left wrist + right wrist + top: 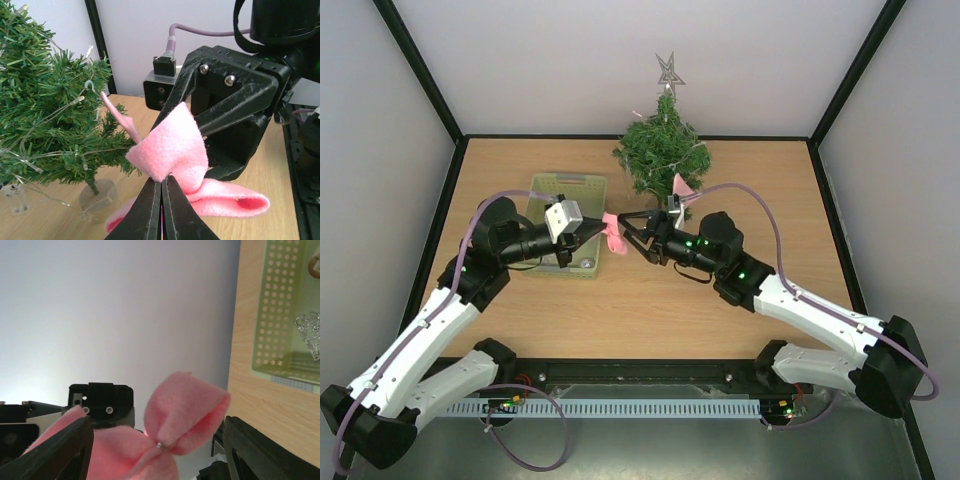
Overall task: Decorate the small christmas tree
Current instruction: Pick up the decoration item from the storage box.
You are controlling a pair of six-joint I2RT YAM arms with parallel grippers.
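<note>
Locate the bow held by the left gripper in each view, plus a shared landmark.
Top external: bow at centre, below the tree.
Left wrist: bottom centre, pinched by the left gripper.
Right wrist: bottom centre, between the fingers of the right gripper.
Landmark: tree, in top and left wrist only.

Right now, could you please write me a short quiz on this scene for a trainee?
1. True or false: the left fingers are shut on the bow.
2. What tops the tree? A) a star B) a bell C) nothing
3. Fill in: the right fingers stand ___, one on either side of the bow.
Key: 1 true; 2 A; 3 open.
</note>
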